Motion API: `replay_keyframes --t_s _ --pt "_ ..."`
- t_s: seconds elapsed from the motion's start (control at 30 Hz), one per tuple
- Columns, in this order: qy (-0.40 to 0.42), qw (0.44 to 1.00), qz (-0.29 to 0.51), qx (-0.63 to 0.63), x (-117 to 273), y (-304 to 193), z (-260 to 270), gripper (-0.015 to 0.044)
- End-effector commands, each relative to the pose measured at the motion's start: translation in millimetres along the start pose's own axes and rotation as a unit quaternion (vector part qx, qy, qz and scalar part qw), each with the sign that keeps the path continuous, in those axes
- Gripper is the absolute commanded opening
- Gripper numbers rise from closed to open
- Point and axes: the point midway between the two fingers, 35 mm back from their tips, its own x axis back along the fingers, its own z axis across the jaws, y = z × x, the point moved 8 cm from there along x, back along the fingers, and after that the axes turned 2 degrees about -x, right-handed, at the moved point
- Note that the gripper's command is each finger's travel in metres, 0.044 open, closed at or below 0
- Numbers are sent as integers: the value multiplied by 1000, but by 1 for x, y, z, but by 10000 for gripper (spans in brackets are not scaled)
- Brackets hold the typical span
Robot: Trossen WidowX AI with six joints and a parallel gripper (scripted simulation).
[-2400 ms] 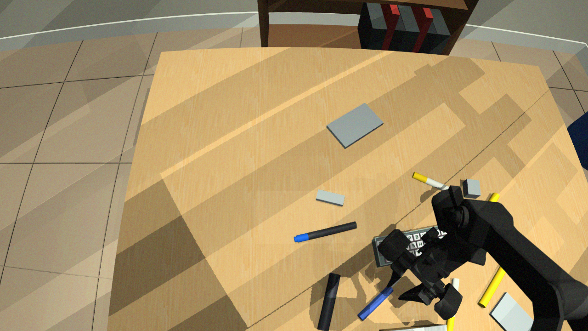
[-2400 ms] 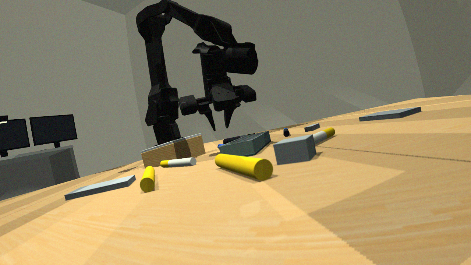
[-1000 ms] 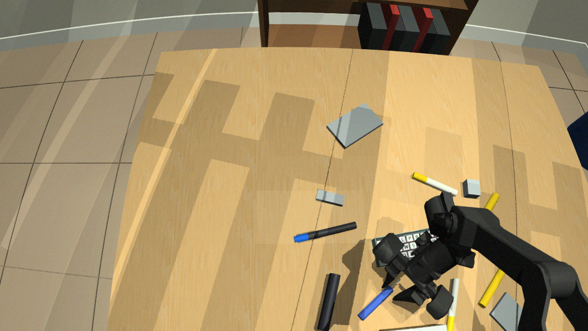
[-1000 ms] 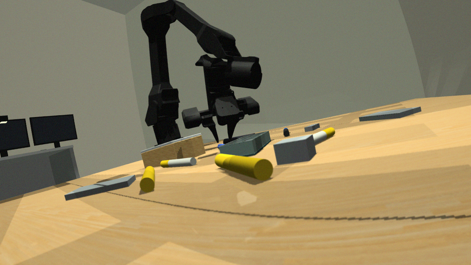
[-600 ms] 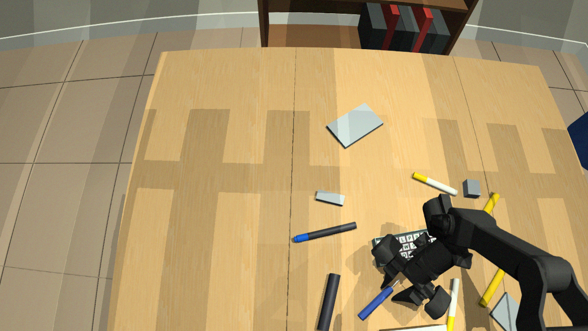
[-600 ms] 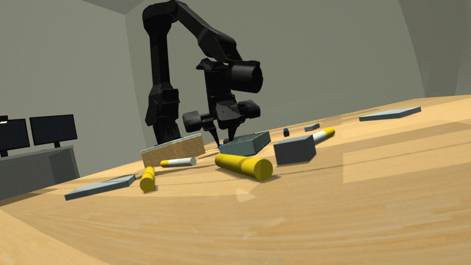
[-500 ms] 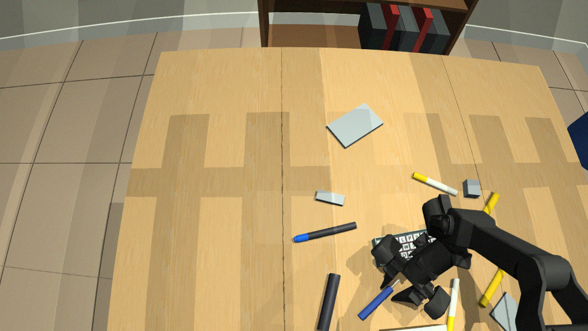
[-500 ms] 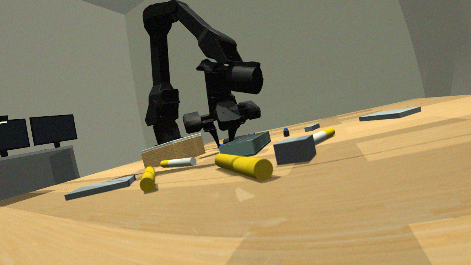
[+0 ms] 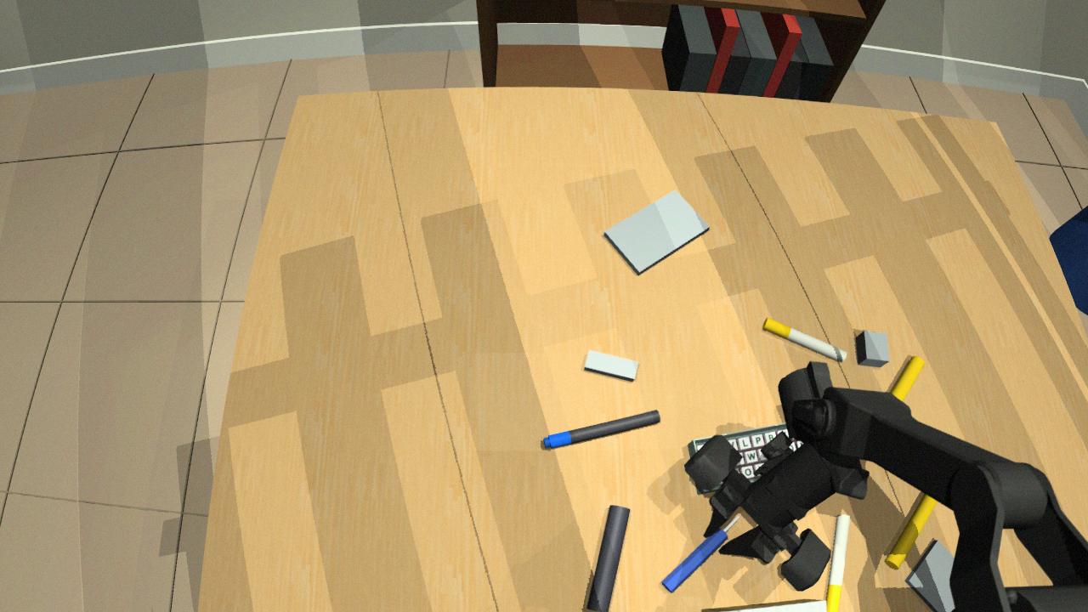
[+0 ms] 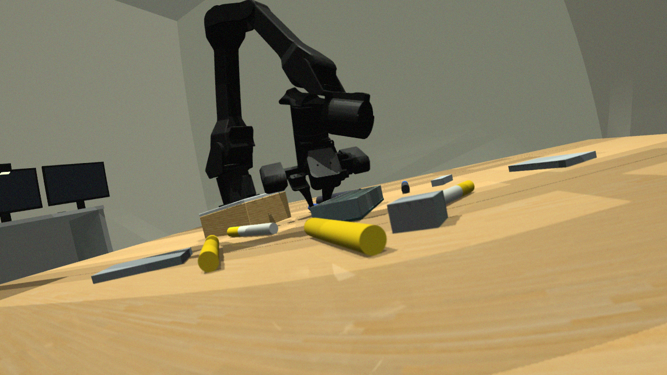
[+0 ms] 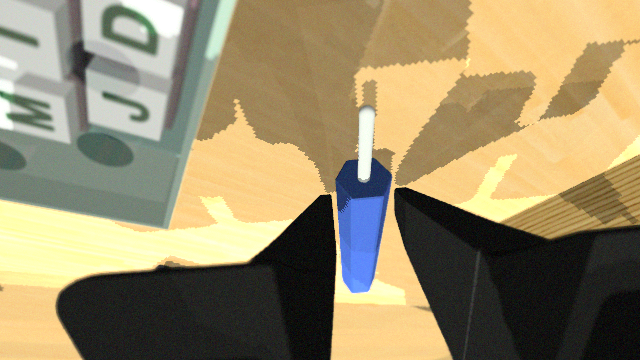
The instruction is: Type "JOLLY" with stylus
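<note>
The blue stylus (image 9: 694, 561) (image 11: 365, 225) lies on the desk with its pale thin tip pointing up the wrist view. My gripper (image 9: 715, 541) (image 10: 317, 204) (image 11: 363, 203) is low over the desk with one finger on each side of the stylus. Narrow gaps show between the fingers and the stylus in the wrist view, so it is open around it. The keyboard (image 9: 749, 456) (image 10: 356, 202) (image 11: 140, 185) is beside the stylus, partly hidden by the arm in the top view. Its J key (image 11: 130, 107) and D key (image 11: 132, 30) are near its corner in the wrist view.
A wooden block (image 10: 247, 214) (image 11: 600, 200) is on the gripper's other side. A black cylinder (image 9: 609, 559) and a blue-capped marker (image 9: 616, 429) lie left of the stylus. A yellow cylinder (image 10: 345, 235), a grey block (image 9: 872, 348) (image 10: 415, 212) and a white-and-yellow pen (image 9: 839, 540) (image 10: 256, 229) are around the keyboard.
</note>
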Motion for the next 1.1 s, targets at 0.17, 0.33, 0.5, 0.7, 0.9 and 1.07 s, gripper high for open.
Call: replay_keyframes --t_s 0.17,0.33,0.5,0.7,0.9,1.07 --pt "0 1000 0 0 3 -1 0 0" --pt "1 1000 0 0 21 -11 1 0" --pt "1 1000 1 0 43 -24 0 0" --pt "1 1000 1 0 44 -25 -1 0" --pt "1 1000 0 1 33 -41 3 0" --pt "1 1000 2 1 23 -60 4 0"
